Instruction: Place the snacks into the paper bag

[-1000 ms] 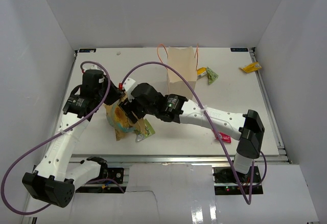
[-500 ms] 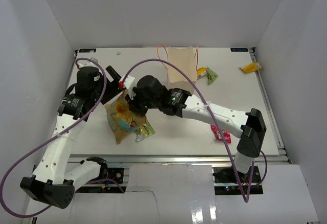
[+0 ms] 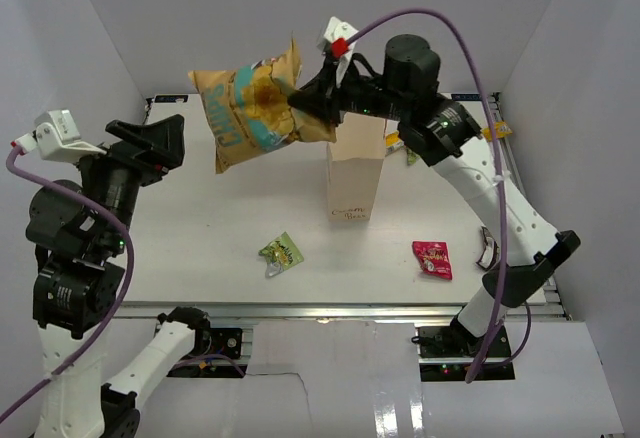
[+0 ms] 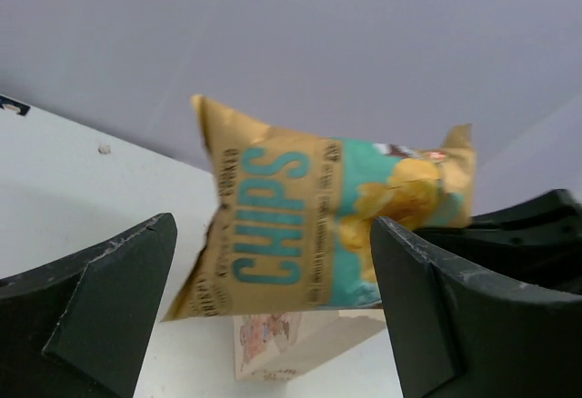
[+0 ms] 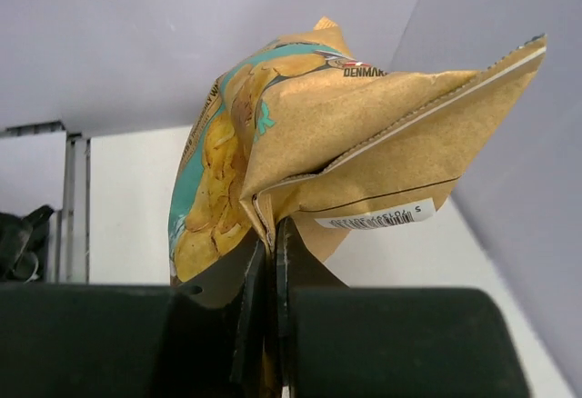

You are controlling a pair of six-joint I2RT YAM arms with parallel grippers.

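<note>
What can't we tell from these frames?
Paper bag inside and mouth: top view, covered by the right gripper and chip bag.
Bag's front writing: top view, too small.
Dark object by the right arm: top view, mostly hidden by the arm.
Paper bag's top: left wrist view, covered by the chip bag.

One chip bag (image 3: 248, 108), one paper bag (image 3: 356, 180), one green packet (image 3: 281, 252) and one pink-red packet (image 3: 432, 259). Two other small packets (image 3: 408, 148) beside the paper bag are partly hidden.
</note>
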